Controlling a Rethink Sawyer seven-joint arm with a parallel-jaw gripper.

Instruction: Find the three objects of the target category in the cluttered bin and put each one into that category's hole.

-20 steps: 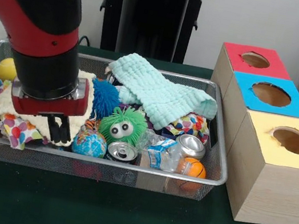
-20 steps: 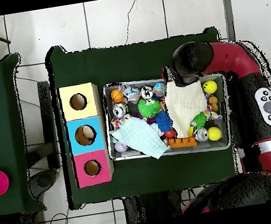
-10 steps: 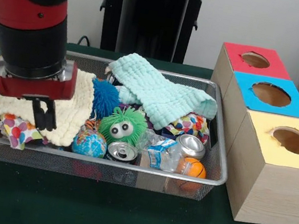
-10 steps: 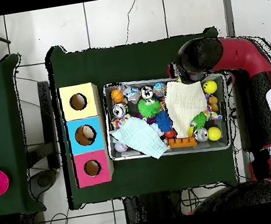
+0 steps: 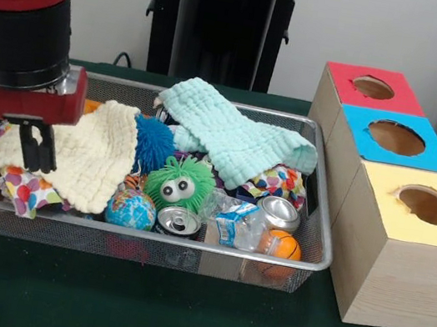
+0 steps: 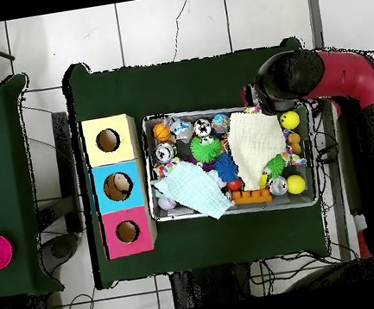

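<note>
Status: my gripper [image 5: 37, 150] narrow, holding nothing; bin [image 5: 269, 259] crowded; I judge sorting barely begun; boxes [image 5: 398, 204] look unfilled.

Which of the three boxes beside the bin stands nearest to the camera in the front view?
The yellow-topped box; the blue-topped box and red-topped box stand behind it.

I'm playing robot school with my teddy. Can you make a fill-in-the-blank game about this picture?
1. The box nearest the camera in the front view has a ____ top.
2. The fuzzy toy with two big eyes is ____.
3. Between the red-topped box and that nearest box sits a box with a ____ top.
4. The cream cloth lies inside the wire ____.

Missing words: yellow; green; blue; basket
</note>
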